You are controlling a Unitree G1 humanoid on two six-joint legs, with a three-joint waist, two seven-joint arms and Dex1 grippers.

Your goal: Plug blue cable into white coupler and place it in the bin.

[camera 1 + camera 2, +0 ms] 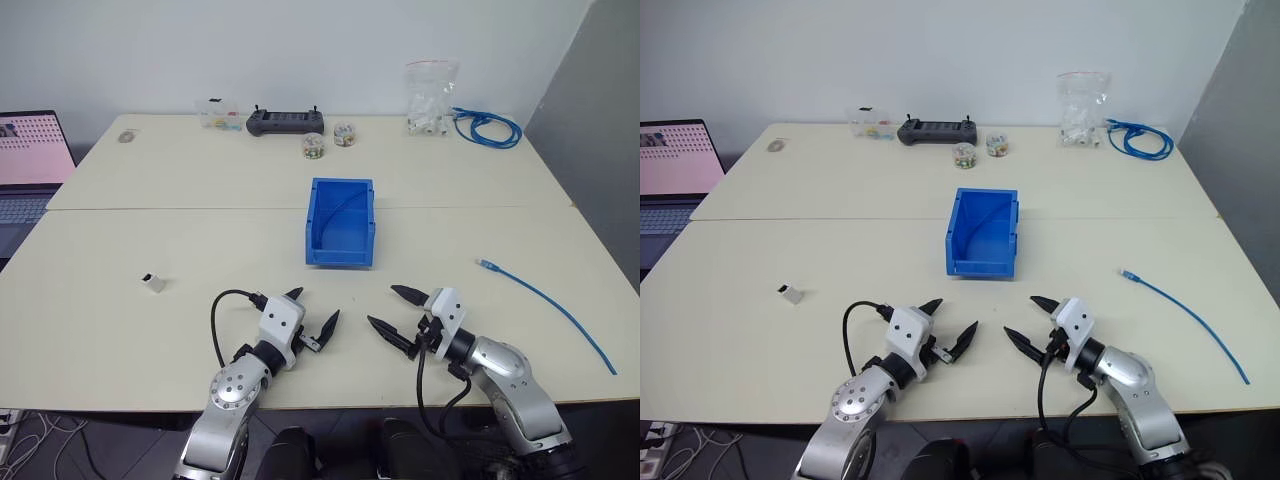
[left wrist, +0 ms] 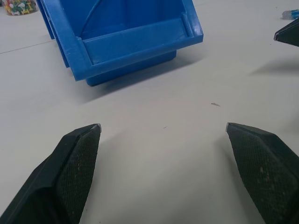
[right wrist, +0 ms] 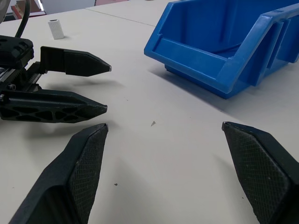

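The blue cable lies loose on the table at the right, its clear plug pointing toward the middle. Far to the left, the tiny white coupler sits alone on the table, also visible in the right wrist view as the coupler. The bright-blue bin stands in the middle, its lowered lip facing me. Near the front edge, just short of the bin, my left gripper and right gripper hover side by side, tips angled toward each other. Both are open and hold nothing.
Along the table's far edge stand a black controller, two small jars, a clear box, a clear bag of white parts and a coiled blue cable bundle. A laptop sits off the left side.
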